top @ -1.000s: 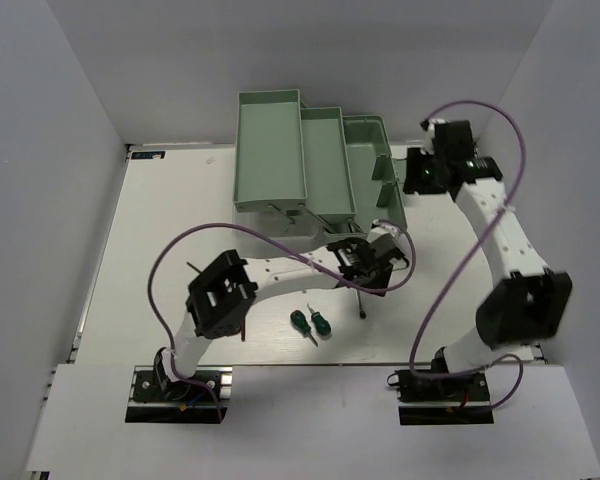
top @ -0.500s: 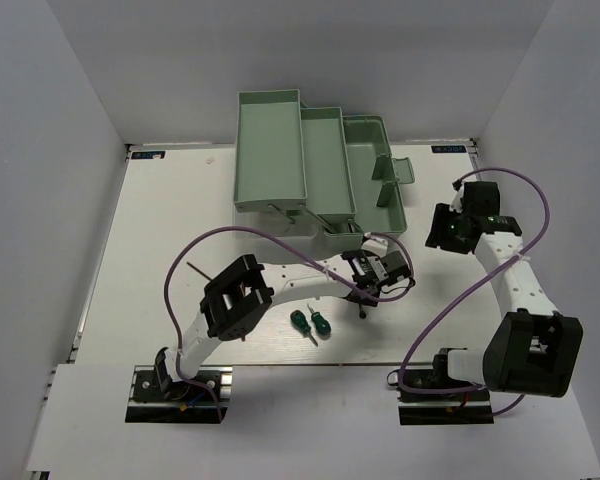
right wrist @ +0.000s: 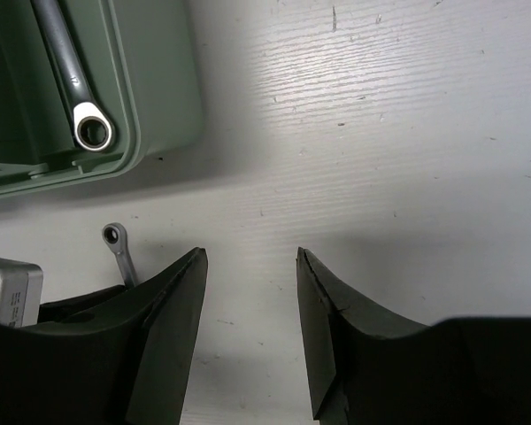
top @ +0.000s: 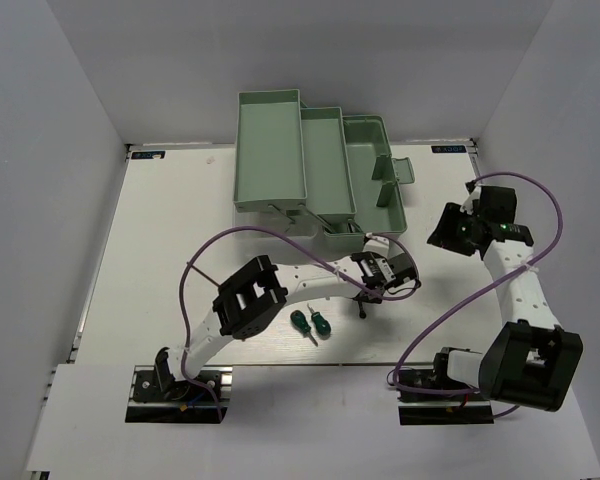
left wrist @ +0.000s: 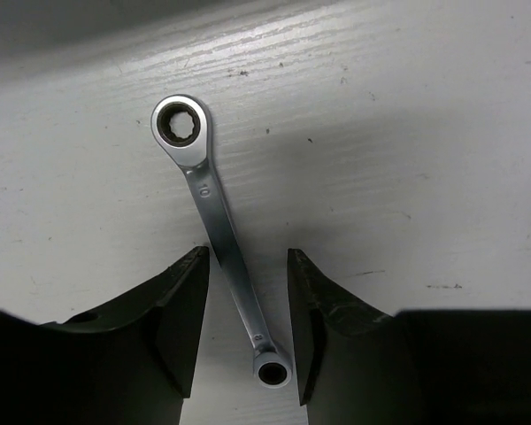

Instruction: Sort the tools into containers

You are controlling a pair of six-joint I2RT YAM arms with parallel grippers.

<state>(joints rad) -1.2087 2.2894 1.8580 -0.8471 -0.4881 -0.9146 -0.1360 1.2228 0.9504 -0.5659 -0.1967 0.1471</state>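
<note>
Left wrist view showing you short wrench [left wrist: 214, 212] between spread jaws of left gripper [left wrist: 248, 261] (overhead, a sliver); right gripper [right wrist: 250, 258] gaping.

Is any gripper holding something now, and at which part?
Nothing is held: left gripper open around the wrench shaft; right gripper open, empty.

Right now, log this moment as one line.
left gripper: open, straddling short wrench on table | right gripper: open, empty | longer wrench: in toolbox tray | screwdrivers: on table
</note>
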